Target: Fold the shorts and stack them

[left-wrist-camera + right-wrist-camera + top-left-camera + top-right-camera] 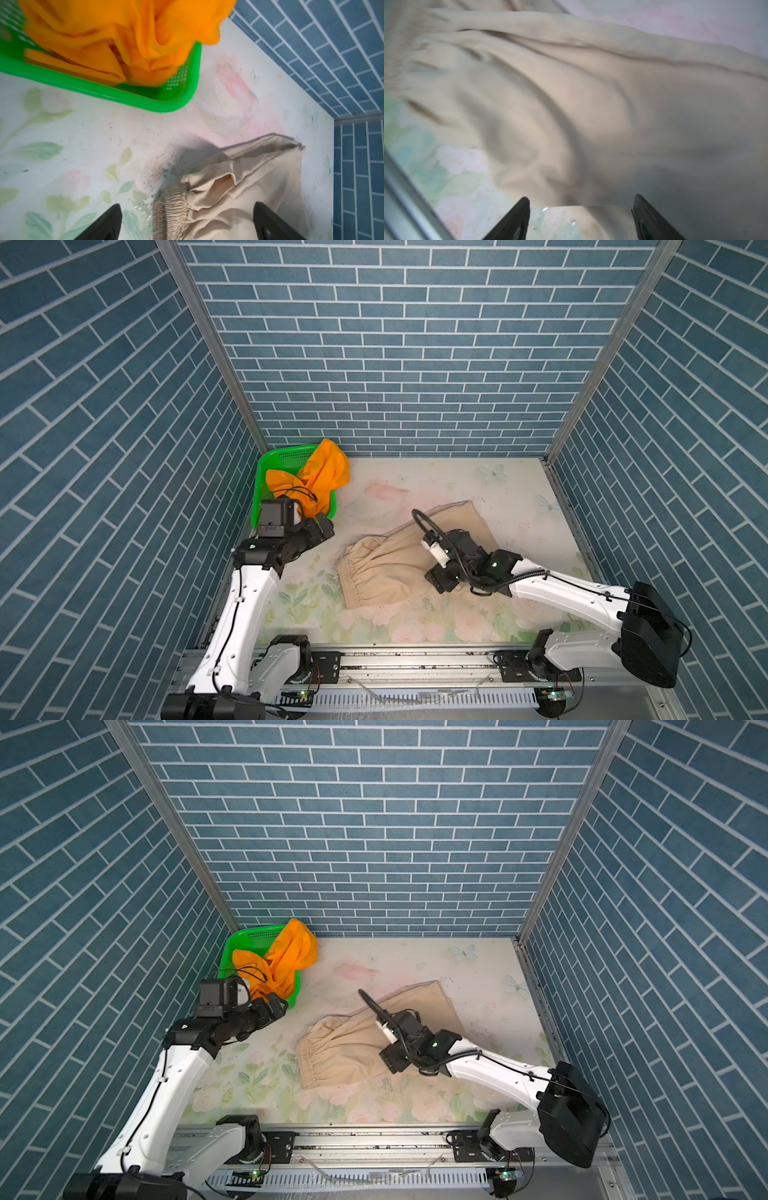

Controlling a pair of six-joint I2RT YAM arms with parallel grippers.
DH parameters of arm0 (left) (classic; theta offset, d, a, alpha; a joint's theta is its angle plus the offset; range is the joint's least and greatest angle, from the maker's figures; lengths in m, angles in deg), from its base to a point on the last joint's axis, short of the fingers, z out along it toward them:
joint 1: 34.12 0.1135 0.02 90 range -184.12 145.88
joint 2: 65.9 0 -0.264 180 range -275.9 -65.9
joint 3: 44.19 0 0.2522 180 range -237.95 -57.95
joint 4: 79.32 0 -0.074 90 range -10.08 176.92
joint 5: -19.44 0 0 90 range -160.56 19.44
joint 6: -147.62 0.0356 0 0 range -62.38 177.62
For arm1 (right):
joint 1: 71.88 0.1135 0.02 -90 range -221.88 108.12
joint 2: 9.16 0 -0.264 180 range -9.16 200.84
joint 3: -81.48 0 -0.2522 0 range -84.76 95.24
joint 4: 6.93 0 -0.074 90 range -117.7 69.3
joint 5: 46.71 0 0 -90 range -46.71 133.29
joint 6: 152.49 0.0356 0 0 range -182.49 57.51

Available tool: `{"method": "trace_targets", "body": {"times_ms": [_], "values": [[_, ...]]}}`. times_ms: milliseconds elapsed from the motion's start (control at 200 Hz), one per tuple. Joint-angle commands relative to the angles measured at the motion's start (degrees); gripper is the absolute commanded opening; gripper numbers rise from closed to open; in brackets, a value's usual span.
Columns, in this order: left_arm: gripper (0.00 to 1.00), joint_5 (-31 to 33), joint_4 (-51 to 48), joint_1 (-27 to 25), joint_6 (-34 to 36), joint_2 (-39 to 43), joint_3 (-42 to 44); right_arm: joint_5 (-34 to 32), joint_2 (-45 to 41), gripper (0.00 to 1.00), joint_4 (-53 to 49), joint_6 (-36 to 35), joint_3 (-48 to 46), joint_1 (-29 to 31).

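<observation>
The beige shorts (395, 568) (353, 1048) lie spread on the table's middle, their gathered waistband toward the left. The orange shorts (320, 477) (286, 957) are bunched in the green basket and spill over its rim. My left gripper (326, 526) (278, 1006) hovers open by the basket's near corner. In the left wrist view it (187, 204) holds nothing, with the beige waistband (172, 205) below. My right gripper (436, 578) (390, 1056) (581, 197) stands open low over the beige shorts' (571, 104) near edge, with nothing between its fingers.
The green perforated basket (266, 489) (104, 91) stands in the back left corner against the blue brick walls. A metal rail (415, 655) runs along the table's front edge. Bare floral tabletop (436, 485) lies behind the beige shorts.
</observation>
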Motion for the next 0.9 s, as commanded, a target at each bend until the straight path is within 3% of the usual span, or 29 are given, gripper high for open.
{"method": "trace_targets", "body": {"times_ms": [0, 120, 310, 355, 380, 400, 565, 715, 895], "values": [[1.0, -5.05, -9.92, 8.66, 8.05, 1.04, -1.59, -5.69, 3.62, 0.79, 3.85, -7.83, 4.61, 8.39], [1.0, -11.46, -11.53, 17.59, 11.53, 0.68, -1.85, -9.34, 13.47, 0.81, 7.34, -13.37, 10.74, 16.53], [1.0, -15.55, -11.45, 23.47, 13.04, 0.81, -1.41, -12.44, 25.99, 0.85, 12.61, -22.27, 18.24, 22.98], [1.0, -16.28, -11.54, 24.38, 13.51, 0.53, -1.31, -12.74, 28.55, 0.86, 12.62, -24.11, 19.84, 23.52], [1.0, -16.89, -11.54, 24.95, 13.7, 0.51, -1.17, -13.18, 29.8, 0.97, 12.86, -25.11, 20.58, 23.88], [1.0, -17.22, -11.54, 25.39, 13.96, 0.44, -0.98, -13.36, 30.72, 0.99, 13.14, -25.83, 21.13, 24.08], [1.0, -20.07, -11.71, 28.97, 15.48, 0.46, 0.58, -13.54, 35.65, 0.99, 14.76, -30.18, 24.38, 24.57], [1.0, -21.31, -12.45, 30.81, 16.73, 0.34, 0.82, -20.76, 39.71, 0.98, 16.27, -34.07, 26.65, 24.96], [1.0, -21.97, -12.5, 31.04, 17.07, -0.02, 0.64, -22.33, 43.71, 0.95, 15.06, -36.04, 28.66, 24.93]]}}
